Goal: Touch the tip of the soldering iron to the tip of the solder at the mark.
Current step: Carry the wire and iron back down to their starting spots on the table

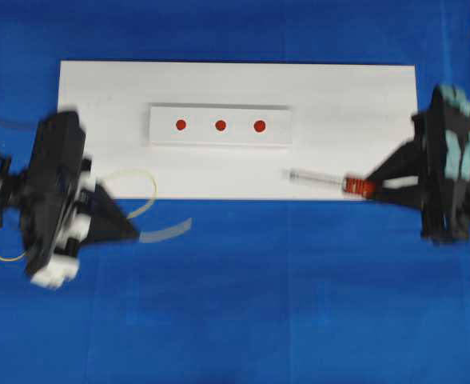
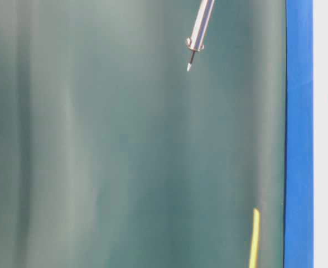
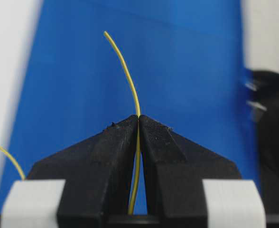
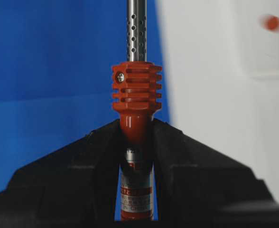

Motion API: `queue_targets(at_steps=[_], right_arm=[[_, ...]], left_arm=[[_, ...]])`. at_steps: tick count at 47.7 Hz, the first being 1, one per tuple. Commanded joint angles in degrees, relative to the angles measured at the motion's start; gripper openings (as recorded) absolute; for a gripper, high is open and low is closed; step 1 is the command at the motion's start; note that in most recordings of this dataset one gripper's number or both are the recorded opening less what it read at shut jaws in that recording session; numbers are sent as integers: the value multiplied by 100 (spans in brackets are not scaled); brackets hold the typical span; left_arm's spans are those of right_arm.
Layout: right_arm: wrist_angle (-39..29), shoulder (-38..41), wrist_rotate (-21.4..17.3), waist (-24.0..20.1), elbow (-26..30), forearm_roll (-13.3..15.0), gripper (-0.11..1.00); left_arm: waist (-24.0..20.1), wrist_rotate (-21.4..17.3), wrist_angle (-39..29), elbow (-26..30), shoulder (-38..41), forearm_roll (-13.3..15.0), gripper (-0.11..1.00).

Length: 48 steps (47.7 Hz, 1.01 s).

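Observation:
My left gripper point(image 3: 139, 118) is shut on the thin yellow solder point(image 3: 125, 71), whose free end curves up and left over the blue cloth. From overhead, that gripper point(image 1: 134, 232) hangs over the cloth just below the white board, and the solder point(image 1: 153, 188) loops behind it. My right gripper point(image 4: 136, 127) is shut on the soldering iron point(image 4: 136, 90), just below its red ribbed collar. The soldering iron point(image 1: 315, 178) points left over the board's lower right part. Its tip point(image 2: 189, 67) hangs in the air. Three red marks point(image 1: 220, 125) sit on a raised white block.
The white board point(image 1: 355, 96) lies on a blue cloth point(image 1: 283, 304). The raised block point(image 1: 219, 140) stands at the board's middle. A pale blurred streak point(image 1: 169, 230) runs right from the left fingertips. More yellow wire point(image 1: 3, 258) trails at the far left.

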<state>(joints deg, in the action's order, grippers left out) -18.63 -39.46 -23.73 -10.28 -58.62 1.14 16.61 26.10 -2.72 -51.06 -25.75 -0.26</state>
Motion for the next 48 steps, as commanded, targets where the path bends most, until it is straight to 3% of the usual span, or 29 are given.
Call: queue_targets(at_steps=[1,8,19,31,48], right_arm=[[211,220,-18,-475,158,-18,8],[483,800,-26,-949,237,-18,8],[914,2145,-26,-1397,448,-26,8],[1160,3683,-35,-1494,888,-114,8],[1230,3981,-44,-1564,1028,-316,8]], left_arm=[[369,0,237,53,88,0,2],[817,0,615,35,554,-9,2],[1055,-9,993,-9,1512,0,2],[1143,-167,1397,53,2426,-9,2],[1274,-378,1477,88,2725,-9,3]])
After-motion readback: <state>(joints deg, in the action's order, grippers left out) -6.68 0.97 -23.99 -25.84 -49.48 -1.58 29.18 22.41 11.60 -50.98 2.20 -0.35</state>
